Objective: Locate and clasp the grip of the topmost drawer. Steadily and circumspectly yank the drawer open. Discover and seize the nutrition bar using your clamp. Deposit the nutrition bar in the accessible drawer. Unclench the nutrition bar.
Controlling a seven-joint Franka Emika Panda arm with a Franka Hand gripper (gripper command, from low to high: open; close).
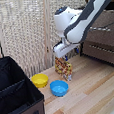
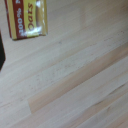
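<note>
On the bench (image 1: 91,89) the nutrition bar (image 1: 63,68) stands behind two bowls (image 1: 50,84), a box (image 1: 14,92) at the exterior view's left, the dresser (image 1: 104,40) at its right.

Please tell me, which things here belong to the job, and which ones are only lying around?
For the job:
- bar, standing upright on the bench, under the hand
- dresser at the exterior view's right; its top drawer cannot be told apart here

Lying about:
- yellow bowl
- blue bowl
- black box
</note>
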